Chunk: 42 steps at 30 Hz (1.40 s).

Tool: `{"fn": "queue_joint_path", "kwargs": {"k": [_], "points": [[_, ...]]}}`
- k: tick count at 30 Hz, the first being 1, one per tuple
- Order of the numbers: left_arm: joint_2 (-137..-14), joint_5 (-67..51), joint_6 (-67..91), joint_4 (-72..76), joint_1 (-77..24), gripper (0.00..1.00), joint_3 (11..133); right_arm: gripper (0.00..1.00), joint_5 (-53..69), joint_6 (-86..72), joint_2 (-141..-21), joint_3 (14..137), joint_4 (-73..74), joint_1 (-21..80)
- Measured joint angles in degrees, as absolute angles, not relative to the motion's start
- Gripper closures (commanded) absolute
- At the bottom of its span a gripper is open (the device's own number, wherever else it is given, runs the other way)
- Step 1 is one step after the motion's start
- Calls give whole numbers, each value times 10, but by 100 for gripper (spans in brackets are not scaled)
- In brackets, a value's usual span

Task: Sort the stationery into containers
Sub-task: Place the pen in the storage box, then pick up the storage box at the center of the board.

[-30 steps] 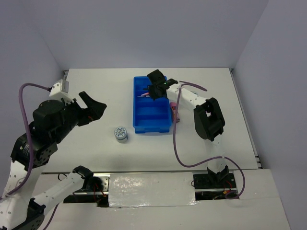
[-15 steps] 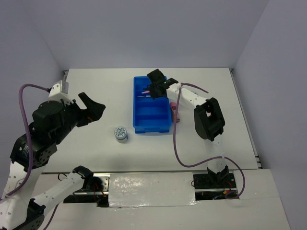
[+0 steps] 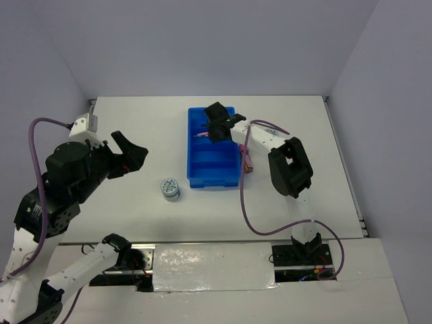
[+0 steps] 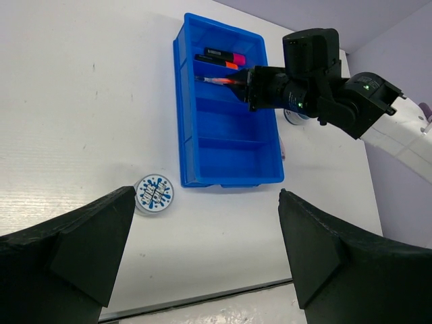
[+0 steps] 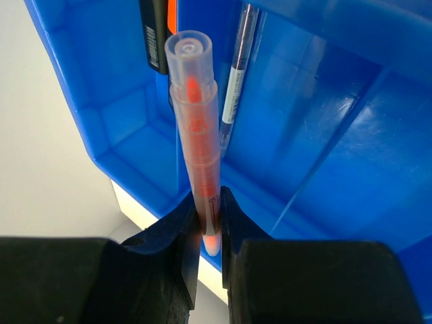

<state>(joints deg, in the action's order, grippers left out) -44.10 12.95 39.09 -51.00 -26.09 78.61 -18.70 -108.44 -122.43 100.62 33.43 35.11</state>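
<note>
Overhead and wrist views of the sorting bench, as I saw it from the console. The right gripper (image 5: 207, 214) was clamped on one end of a thin orange pen (image 5: 194, 128). Its translucent barrel stuck out past the fingertips over the far half of the blue tray (image 3: 212, 174). The stretch of pen inside the jaws was hidden, and I could not tell whether the free end touched the tray. Beside it a grey pen (image 5: 235, 77) lay inside a compartment, its far end cut off by the frame edge. Two black markers (image 4: 219, 57), one pink-capped and one orange-capped, lay side by side in the farthest compartment; the right wrist view showed only a stub of one. The left gripper (image 4: 206, 196) hung with its fingers spread wide and nothing between them, above the table (image 3: 135, 115) to the left of the tray. One blue-white round tub stood on the table near the tray's near left corner, apart from it. A pink-copper tube (image 3: 246, 160) lay just beside the tray's right wall, partly crossed by the right arm's purple cable (image 3: 242, 196). A pale round shape behind the right gripper in the left wrist view was too hidden for me to identify.
</note>
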Motion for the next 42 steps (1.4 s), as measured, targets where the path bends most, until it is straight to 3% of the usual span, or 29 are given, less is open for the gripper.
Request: {"fn": "queue_joint_path", "kwargs": {"k": [11, 18, 20, 21, 22, 23, 28, 34, 42], "points": [[-440, 131, 377, -510, -261, 1, 786, 62, -189, -1086, -1224, 999, 318, 353], [-439, 135, 373, -510, -261, 1, 786, 59, -190, -1066, -1224, 1001, 305, 354], [-441, 138, 373, -510, -261, 1, 786, 53, -193, -1035, -1224, 1009, 303, 354], [-444, 140, 373, -511, -261, 1, 786, 41, -197, -1011, -1224, 1018, 301, 354], [-448, 143, 373, -513, -261, 1, 787, 37, -202, -976, -1223, 1026, 295, 354], [-455, 146, 373, -519, -261, 1, 788, 1, -206, -945, -1219, 1039, 289, 354], [-519, 159, 374, -553, -261, 1, 799, 0, -192, -694, -1145, 1060, 259, 347], [-642, 137, 363, -562, -261, 1, 771, 0, -194, -463, -976, 1064, 343, 314], [-768, 104, 357, -526, -261, 1, 681, 0, -137, -322, -760, 854, 444, 192]]}}
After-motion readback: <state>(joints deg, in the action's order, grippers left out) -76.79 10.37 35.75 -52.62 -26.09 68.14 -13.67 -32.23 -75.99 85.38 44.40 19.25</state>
